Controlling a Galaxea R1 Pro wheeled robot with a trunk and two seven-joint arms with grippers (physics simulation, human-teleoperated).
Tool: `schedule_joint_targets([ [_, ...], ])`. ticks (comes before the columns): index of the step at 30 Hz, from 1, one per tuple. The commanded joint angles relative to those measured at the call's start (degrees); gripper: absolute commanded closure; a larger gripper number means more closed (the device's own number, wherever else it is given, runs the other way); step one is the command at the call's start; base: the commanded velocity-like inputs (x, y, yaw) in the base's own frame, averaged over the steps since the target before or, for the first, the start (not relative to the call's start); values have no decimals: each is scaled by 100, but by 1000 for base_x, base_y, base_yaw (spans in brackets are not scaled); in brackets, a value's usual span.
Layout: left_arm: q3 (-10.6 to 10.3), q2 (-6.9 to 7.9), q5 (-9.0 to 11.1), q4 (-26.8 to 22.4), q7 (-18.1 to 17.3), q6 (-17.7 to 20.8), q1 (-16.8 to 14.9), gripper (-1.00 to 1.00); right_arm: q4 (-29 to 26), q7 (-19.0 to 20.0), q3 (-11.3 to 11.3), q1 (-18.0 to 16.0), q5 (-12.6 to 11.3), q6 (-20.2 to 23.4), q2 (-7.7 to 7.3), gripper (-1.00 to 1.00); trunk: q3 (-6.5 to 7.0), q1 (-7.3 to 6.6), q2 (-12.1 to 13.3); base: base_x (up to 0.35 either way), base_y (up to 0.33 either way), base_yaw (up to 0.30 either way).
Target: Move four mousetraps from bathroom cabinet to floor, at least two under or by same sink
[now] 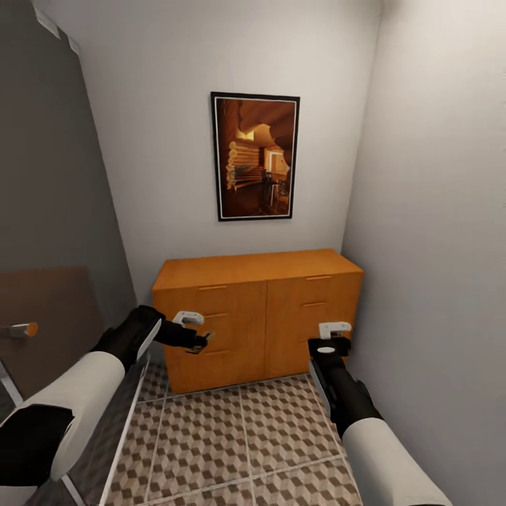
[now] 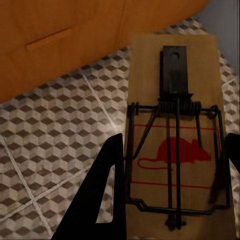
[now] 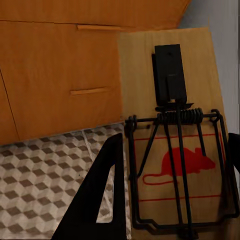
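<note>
The orange-brown cabinet (image 1: 256,316) stands against the back wall, its drawers and door closed. My left gripper (image 1: 199,344) hangs in front of its left half, and my right gripper (image 1: 330,346) in front of its lower right corner. In the left wrist view, the left gripper (image 2: 175,145) is shut on a mousetrap (image 2: 175,90), a pale wooden board with a red mouse print and a black wire spring. The right gripper (image 3: 175,145) is shut on a second mousetrap (image 3: 170,75) of the same look. The cube-patterned bathroom floor (image 1: 239,436) lies below both. The bathroom sink is out of view.
A framed picture (image 1: 255,156) hangs above the cabinet. A white wall runs close along the right. At the left stands a grey panel with a brown surface and a metal handle (image 1: 21,329). The tiled strip between me and the cabinet is narrow.
</note>
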Motion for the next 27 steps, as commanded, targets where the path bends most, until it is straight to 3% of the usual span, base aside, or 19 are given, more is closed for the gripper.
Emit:
schedule_joint_targets([
  [1, -24, -18, -54, -5, -26, -7, -4, 100, -32, 20, -15, -4, 47, 136, 6, 100, -7, -3, -5, -346, 0, 0],
  [6, -23, -72, -47, 132, -14, -28, -4, 100, -307, 23, -17, -3, 30, 665, 6, 100, -7, -3, -5, -346, 0, 0],
  [11, -11, -168, -71, 713, -6, -206, -4, 100, -442, 36, -19, -3, 15, 918, 6, 100, -7, -3, -5, -346, 0, 0],
  [16, -5, -189, -69, 1029, 3, -566, -4, 100, -458, 36, -15, -3, 9, 952, 6, 100, -7, -3, -5, -346, 0, 0],
  [27, 2, -195, -71, 1115, 4, -589, -4, 100, -384, 21, -15, -3, 15, 964, 6, 100, -7, -3, -5, -346, 0, 0],
])
